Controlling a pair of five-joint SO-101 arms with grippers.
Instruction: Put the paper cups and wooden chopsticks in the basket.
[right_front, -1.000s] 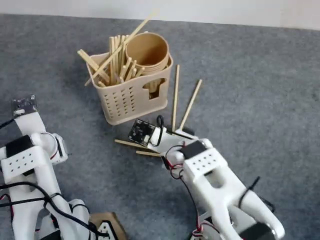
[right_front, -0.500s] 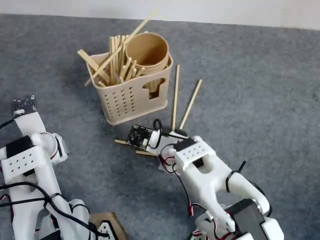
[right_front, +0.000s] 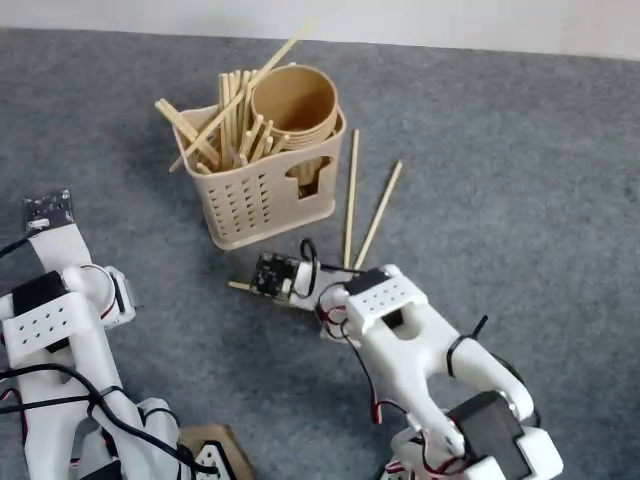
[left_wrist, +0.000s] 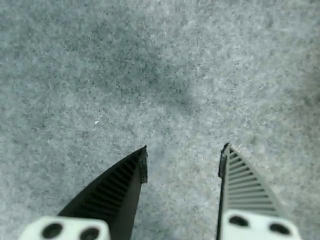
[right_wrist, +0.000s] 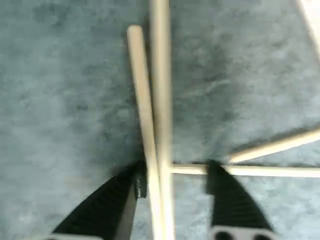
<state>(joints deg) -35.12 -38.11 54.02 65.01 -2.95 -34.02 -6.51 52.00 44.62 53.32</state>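
A beige slotted basket holds stacked paper cups and several wooden chopsticks. Two chopsticks lie on the carpet to its right. Just in front of the basket lie more chopsticks, and the right arm is bent down over them. In the right wrist view my right gripper is open low over the carpet, with two chopsticks lying side by side between its fingers. A third chopstick crosses beneath. My left gripper is open over bare carpet.
The left arm stands at the front left, away from the basket. Grey carpet covers the whole work area. A brown object peeks out by the left arm's base.
The right arm has shifted slightly toward the front left and dropped lower over the chopsticks in front of the basket. The left arm has stayed still.
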